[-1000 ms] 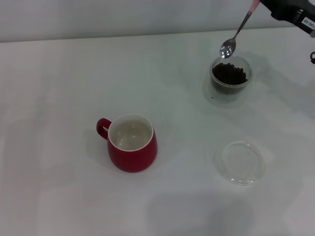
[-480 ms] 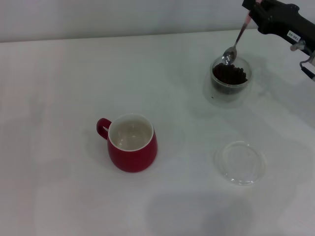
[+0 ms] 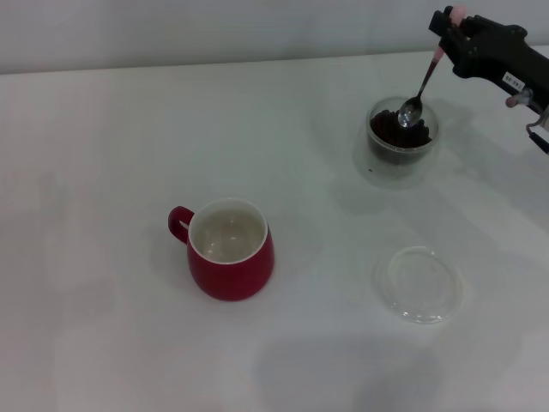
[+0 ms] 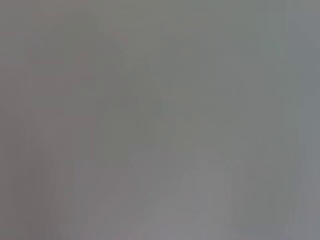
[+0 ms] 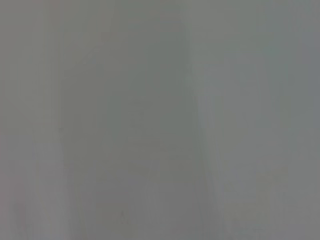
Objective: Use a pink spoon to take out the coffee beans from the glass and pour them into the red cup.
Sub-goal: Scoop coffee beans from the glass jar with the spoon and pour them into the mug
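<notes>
In the head view my right gripper (image 3: 452, 34) is at the far right, above and behind the glass, shut on the pale pink handle of the pink spoon (image 3: 422, 84). The spoon hangs steeply down and its silver bowl is just over the coffee beans (image 3: 398, 129) inside the small clear glass (image 3: 401, 140). The red cup (image 3: 228, 250), white inside and with nothing in it, stands left of centre with its loop handle at its left. My left gripper is out of view. Both wrist views show only plain grey.
A flat shallow clear dish (image 3: 418, 283) lies on the white table (image 3: 103, 154) in front of the glass, to the right of the red cup. A single dark speck (image 3: 371, 170) sits on the table beside the glass.
My right gripper has come down and to the right with the spoon. The spoon's bowl has gone from above the glass's rim to just over the beans.
</notes>
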Robot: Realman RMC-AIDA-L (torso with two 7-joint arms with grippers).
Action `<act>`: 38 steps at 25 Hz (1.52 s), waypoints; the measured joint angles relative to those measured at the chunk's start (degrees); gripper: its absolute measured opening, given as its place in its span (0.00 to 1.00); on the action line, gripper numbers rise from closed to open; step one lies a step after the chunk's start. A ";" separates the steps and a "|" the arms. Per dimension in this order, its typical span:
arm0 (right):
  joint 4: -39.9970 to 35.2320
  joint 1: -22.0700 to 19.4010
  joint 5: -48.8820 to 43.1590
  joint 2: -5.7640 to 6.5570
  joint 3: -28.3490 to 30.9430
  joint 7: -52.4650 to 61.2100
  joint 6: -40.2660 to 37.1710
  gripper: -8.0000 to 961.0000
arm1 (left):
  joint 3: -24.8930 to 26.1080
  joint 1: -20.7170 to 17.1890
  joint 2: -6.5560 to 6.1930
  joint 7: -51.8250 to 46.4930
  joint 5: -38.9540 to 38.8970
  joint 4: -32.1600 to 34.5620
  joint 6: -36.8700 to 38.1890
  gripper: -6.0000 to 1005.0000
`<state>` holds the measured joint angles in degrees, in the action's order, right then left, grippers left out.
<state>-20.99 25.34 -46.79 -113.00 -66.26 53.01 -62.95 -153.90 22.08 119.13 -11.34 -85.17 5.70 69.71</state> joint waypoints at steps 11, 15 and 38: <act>-0.28 0.00 -0.08 -1.06 0.00 -1.65 2.25 0.19 | -0.17 0.00 0.22 0.00 0.40 0.44 -0.18 0.88; 0.09 -0.32 -0.07 -1.54 0.00 -1.43 2.67 0.20 | -0.09 -0.02 0.20 0.01 0.13 0.46 -0.19 0.88; -0.16 -0.58 -0.17 -1.87 -0.27 15.97 7.96 0.21 | -0.09 0.33 0.22 0.41 0.00 0.10 -0.18 0.88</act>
<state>-21.15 24.76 -46.96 -114.88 -66.53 68.98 -54.99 -153.99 22.41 119.36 -10.93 -85.17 5.80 69.52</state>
